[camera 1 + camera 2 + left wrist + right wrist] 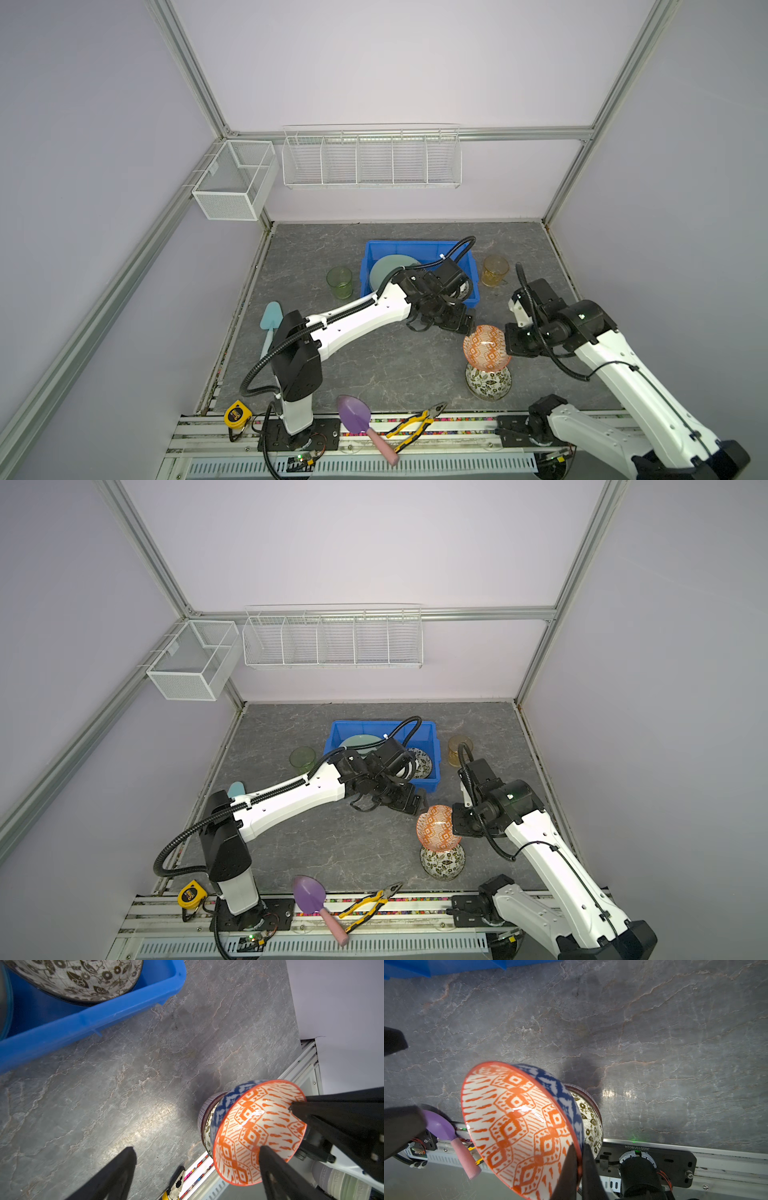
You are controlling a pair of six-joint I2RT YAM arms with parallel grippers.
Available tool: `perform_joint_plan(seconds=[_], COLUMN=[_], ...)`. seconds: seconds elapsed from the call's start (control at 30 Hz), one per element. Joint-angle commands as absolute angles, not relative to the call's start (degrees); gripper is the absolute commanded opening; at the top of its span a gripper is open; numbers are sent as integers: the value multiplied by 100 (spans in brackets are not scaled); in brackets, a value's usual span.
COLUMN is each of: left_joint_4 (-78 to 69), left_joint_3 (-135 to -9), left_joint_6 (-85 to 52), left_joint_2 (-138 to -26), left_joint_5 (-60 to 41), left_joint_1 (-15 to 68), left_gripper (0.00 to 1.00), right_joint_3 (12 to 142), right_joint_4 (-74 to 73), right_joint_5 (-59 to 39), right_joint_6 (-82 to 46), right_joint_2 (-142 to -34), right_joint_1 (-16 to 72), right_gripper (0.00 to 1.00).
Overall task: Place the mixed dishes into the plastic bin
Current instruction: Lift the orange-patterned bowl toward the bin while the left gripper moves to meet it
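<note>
1. Right gripper [579, 1153] pinches the rim of the orange bowl [519, 1126], one finger inside and one outside. The bowl is tilted hard, mouth facing the left arm.
2. Orange bowl hangs directly over the leaf bowl [488, 380] at the front right of the table [374, 365]. Its blue underside is at the leaf bowl's mouth. Touching or just clear: can't tell.
3. Left gripper [196, 1148] is spread wide and holds nothing. It's over bare table just off the front right corner of the bin [399, 245], between bin and orange bowl.
4. Bin holds a green plate [390, 268] and a leaf-pattern dish [420, 762]. Green tumbler [340, 282] stands just left of the bin and amber tumbler [495, 270] just right, both outside it.
5. Step in hand, my read: unstacking, i.e. taking the orange bowl off the leaf bowl to move it to the bin. Two items in, several visible outside.
6. Next move calls for a straight lift clear of the leaf bowl before any sideways travel, or the lower bowl gets dragged. Then carry it back and left to the bin and set it down clear of the dish inside. The left arm hides part of the bin floor.
7. Risks: a rim pinch on a tilted glazed bowl may slip or swing. Left gripper sits on the direct path. It either has to clear out or a handover is planned; can't tell which.
</note>
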State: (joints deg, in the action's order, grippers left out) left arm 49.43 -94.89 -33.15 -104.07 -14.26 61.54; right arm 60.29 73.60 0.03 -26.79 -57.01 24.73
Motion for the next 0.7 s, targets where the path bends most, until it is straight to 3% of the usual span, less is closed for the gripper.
perform_joint_plan(seconds=[0.0,0.43,0.67], left_joint_4=[4845,4705,4625], left_joint_3=[-9414,-9365,-9398], left_joint_6=[-3386,-3419,-3423], left_joint_2=[-10485,-10775,-10876], left_joint_5=[-1555,-1749,-1794], left_joint_1=[6230,6278,6283], left_gripper=[86,62,44], right_joint_3=[6255,6477,6501], right_joint_4=[7236,7094,7060], right_joint_5=[-9,-39,-57], right_joint_6=[-2519,-2404,-2395], right_joint_2=[-5778,-6016,-6056], right_joint_1=[2426,2391,2384], right_gripper=[6,6,6])
